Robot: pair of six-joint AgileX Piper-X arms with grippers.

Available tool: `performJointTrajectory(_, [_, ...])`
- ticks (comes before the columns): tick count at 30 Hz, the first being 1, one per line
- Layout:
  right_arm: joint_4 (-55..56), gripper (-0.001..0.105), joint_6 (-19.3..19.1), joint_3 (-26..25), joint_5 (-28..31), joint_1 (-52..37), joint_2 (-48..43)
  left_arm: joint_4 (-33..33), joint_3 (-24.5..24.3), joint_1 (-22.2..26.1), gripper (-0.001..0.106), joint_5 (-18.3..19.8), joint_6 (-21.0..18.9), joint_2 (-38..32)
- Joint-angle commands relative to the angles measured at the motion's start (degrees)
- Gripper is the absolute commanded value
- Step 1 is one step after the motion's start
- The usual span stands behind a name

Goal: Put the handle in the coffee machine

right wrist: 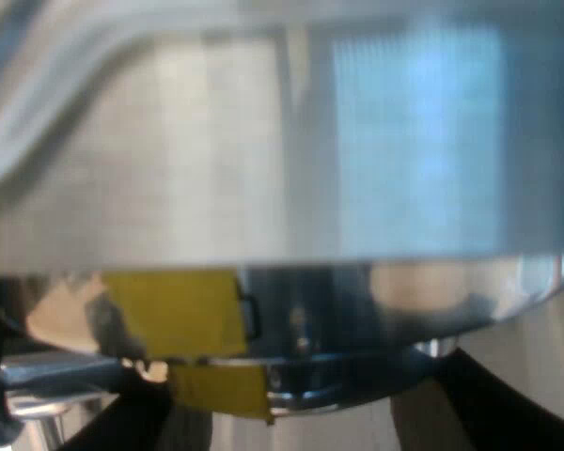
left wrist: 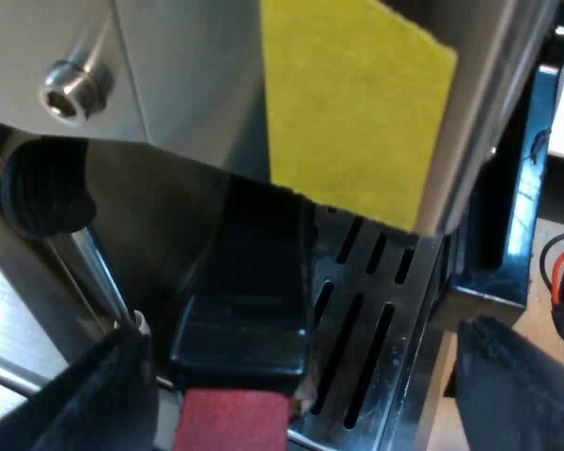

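Handle [left wrist: 240, 329] juts from the machine [left wrist: 188, 75], ungripped inside my wide-spread left hand [left wrist: 301, 357] — right hand [right wrist: 296, 376] likewise spread, empty.

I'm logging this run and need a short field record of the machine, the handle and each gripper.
machine: stainless steel espresso machine, with a yellow tape patch on its front
handle: dark handle with a red end, under the machine's front, above the slotted metal drip tray; whether it is locked cannot be told
left gripper: open, one finger on each side of the handle
right gripper: open, close against the machine's metal body
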Motion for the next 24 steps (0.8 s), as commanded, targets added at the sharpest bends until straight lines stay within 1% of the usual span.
performJointTrajectory(1, [-5.2,0.046,-0.1,-0.6,-0.8,0.0,-1.1,0.1,-0.3,1.0,0.068,1.4,-1.0,-1.2])
performJointTrajectory(3, [-5.6,0.046,-1.4,-0.6,-0.8,0.0,-1.1,-0.1,-0.3,2.7,0.068,2.6,-0.9,-1.8])
performJointTrajectory(5, [-5.6,0.046,-2.3,-0.6,-1.0,0.0,-1.1,-0.1,-0.5,3.8,0.068,2.7,-0.9,-2.2])
performJointTrajectory(10, [-6.7,0.046,-2.4,-0.8,-2.1,0.0,-1.1,-0.1,-2.5,6.3,0.068,4.8,-1.1,-2.2])
performJointTrajectory(11, [-6.9,0.046,-2.4,-0.7,-2.1,0.0,-1.1,-0.1,-3.4,6.4,0.064,4.8,-2.1,-2.2])
performJointTrajectory(13, [-7.0,0.046,-2.4,-0.7,-2.1,0.0,-1.1,-0.1,-4.6,6.4,0.052,4.8,-3.0,-2.2])
performJointTrajectory(15, [-7.2,0.046,-2.4,-0.7,-2.1,0.0,-1.1,-0.4,-5.8,6.4,0.033,4.7,-3.1,-2.2])
performJointTrajectory(16, [-7.2,0.046,-2.4,-0.7,-2.1,0.0,-1.1,-0.6,-5.8,6.4,0.029,4.7,-3.1,-2.2])
performJointTrajectory(18, [-7.5,0.046,-2.4,-0.7,-2.1,0.0,-1.1,-1.4,-6.0,6.4,0.014,4.3,-3.1,-2.2])
performJointTrajectory(19, [-7.8,0.046,-2.4,-0.7,-2.1,0.0,-1.1,-1.5,-6.0,6.4,0.012,4.2,-3.1,-2.2])
performJointTrajectory(20, [-7.8,0.046,-2.4,-0.7,-2.1,0.0,-1.1,-3.4,-5.9,6.4,0.001,-0.8,-3.0,-2.0])
performJointTrajectory(21, [-7.8,0.046,-2.4,-0.7,-2.1,0.0,-1.1,-4.1,-5.9,6.4,0.001,-2.3,-3.0,-2.0])
performJointTrajectory(22, [-7.9,0.046,-2.4,-0.7,-2.1,0.0,-1.1,-5.5,-5.9,6.4,0.001,-4.8,-3.0,-1.6])
performJointTrajectory(23, [-8.0,0.046,-2.4,-0.7,-2.1,0.0,-1.1,-6.3,-5.9,6.4,0.001,-6.1,-3.1,-1.4])
performJointTrajectory(24, [-8.0,0.046,-2.4,-0.7,-2.1,0.0,-1.1,-6.6,-5.9,6.4,0.001,-6.3,-3.1,-1.1])
